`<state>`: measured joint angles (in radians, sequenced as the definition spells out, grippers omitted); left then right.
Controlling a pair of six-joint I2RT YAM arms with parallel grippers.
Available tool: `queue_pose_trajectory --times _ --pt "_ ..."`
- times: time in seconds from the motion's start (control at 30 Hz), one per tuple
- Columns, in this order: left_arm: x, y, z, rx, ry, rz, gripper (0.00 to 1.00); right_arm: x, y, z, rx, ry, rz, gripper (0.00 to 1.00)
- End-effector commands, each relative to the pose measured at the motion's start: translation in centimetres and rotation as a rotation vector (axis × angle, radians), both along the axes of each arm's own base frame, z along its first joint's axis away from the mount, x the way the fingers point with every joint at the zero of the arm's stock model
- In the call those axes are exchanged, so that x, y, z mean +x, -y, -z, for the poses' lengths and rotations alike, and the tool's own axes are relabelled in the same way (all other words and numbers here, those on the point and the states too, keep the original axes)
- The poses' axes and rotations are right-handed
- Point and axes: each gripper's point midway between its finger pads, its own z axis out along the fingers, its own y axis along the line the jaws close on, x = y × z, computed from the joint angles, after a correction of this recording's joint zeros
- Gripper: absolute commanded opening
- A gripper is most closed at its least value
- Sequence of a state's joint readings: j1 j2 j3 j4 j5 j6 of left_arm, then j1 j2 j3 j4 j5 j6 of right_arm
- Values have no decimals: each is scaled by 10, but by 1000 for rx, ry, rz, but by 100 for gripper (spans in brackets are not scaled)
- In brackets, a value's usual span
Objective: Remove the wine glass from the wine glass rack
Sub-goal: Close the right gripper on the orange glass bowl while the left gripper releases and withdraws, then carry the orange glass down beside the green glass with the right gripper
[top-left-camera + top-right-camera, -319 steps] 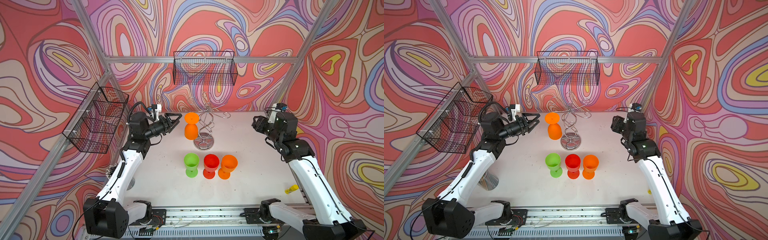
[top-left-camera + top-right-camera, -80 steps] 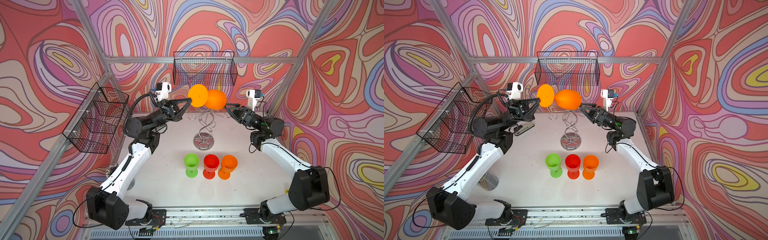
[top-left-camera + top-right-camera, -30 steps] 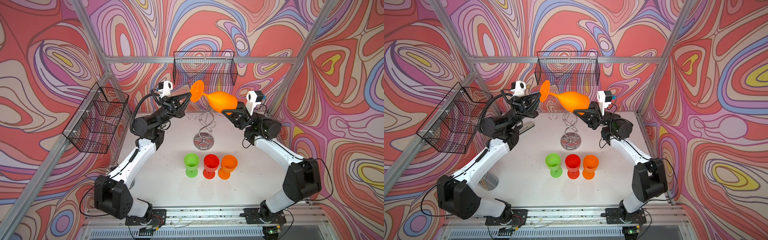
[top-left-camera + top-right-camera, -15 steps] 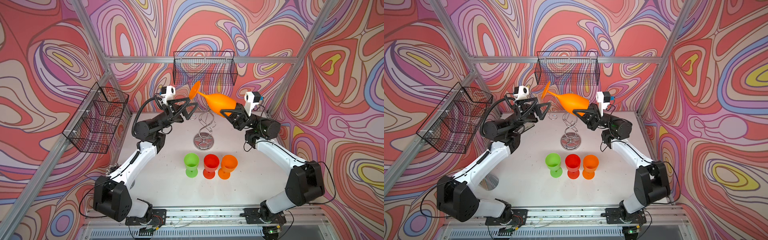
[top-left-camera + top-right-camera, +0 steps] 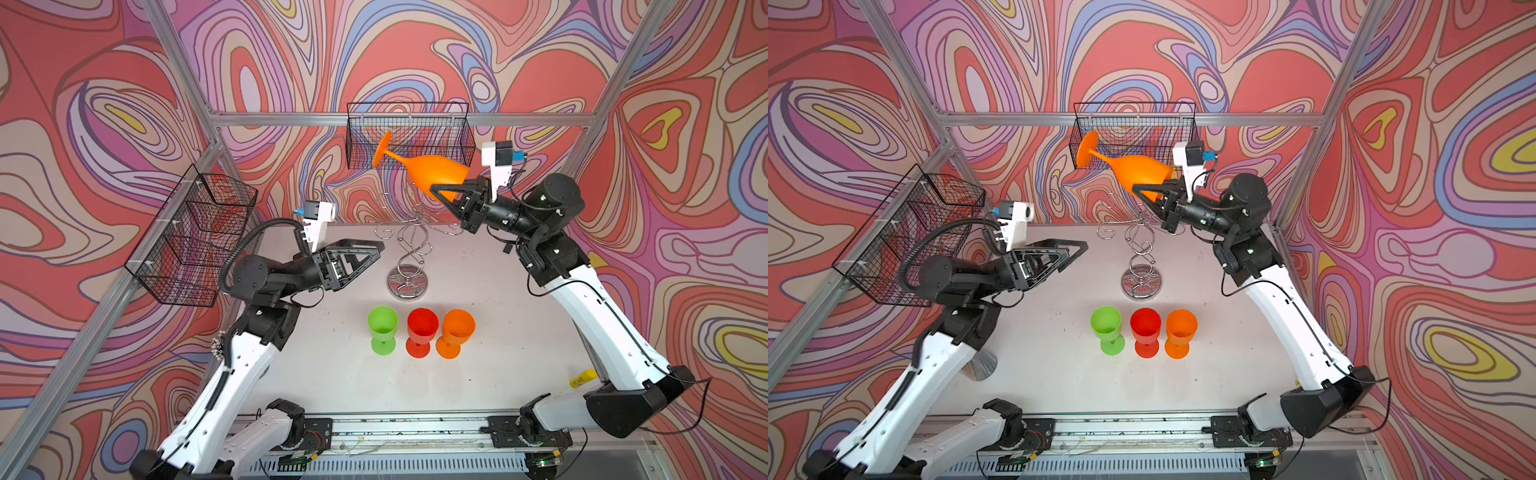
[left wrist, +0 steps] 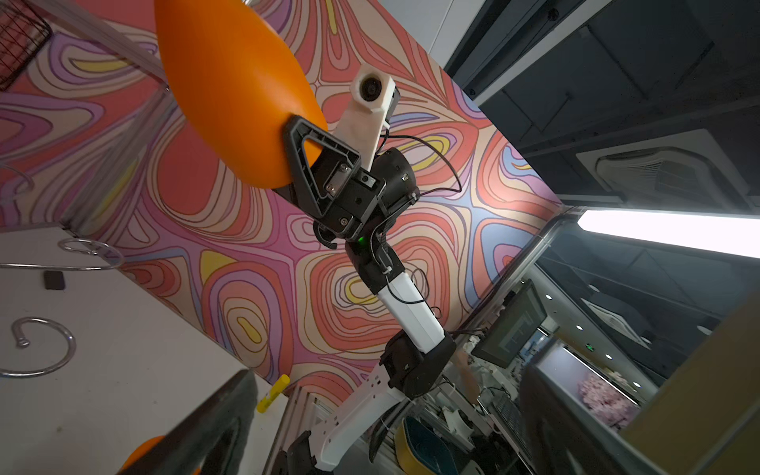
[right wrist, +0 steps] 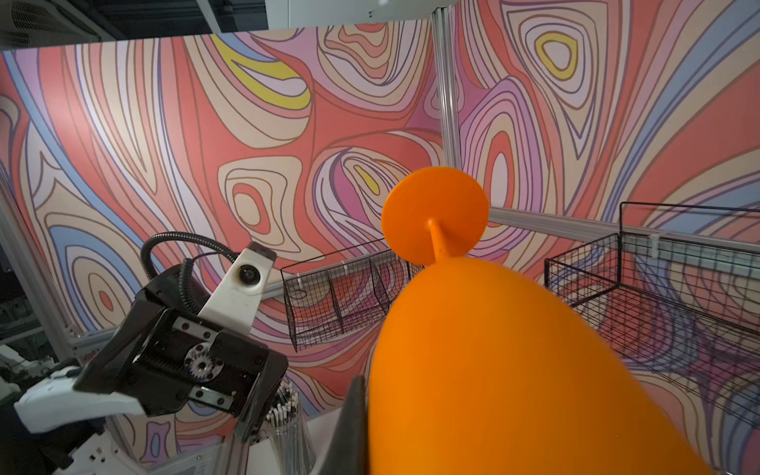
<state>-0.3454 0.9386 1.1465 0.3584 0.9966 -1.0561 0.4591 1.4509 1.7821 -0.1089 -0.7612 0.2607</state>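
Note:
An orange wine glass lies sideways in the air above the chrome wine glass rack, its foot pointing up and to the left. My right gripper is shut on the bowl's rim. The bowl fills the right wrist view, beside one dark finger. My left gripper hangs open and empty, left of the rack's stem and lower than the glass. The left wrist view looks up at the glass and the rack's empty hooks.
A green, a red and an orange glass stand upright in a row in front of the rack. Black mesh baskets hang on the back wall and the left wall. A yellow marker lies at the table's right edge.
My left gripper opened, let go of the glass's foot and dropped down to the left. The right gripper keeps the glass aloft, higher than before.

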Motion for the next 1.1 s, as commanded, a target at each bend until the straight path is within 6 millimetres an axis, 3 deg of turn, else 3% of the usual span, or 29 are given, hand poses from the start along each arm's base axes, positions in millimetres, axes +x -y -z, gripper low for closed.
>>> queue_pose_trajectory --times 0.0,0.07,0.17,0.3,0.4,0.67,0.87,1.07 --pt "-3 -18 36 243 104 -221 100 14 -17 80 -313 -164 89 0" --pt "-10 -31 27 248 161 -313 100 12 -30 92 -395 -156 123 0" --pt "-11 -56 24 272 186 -494 100 -4 -66 119 -551 -137 92 0" --pt "-6 -85 22 292 182 -689 100 -27 -117 170 -812 -97 49 0" --pt "-7 -99 20 281 182 -769 100 -35 -138 199 -934 -83 26 0" --pt "-16 -120 16 260 199 -878 100 -61 -155 249 -1077 -104 -79 0" --pt "-11 -120 20 273 184 -880 100 -72 -164 293 -1197 -144 -123 0" --pt "-8 -121 22 271 179 -895 100 -89 -172 318 -1246 -166 -194 0"
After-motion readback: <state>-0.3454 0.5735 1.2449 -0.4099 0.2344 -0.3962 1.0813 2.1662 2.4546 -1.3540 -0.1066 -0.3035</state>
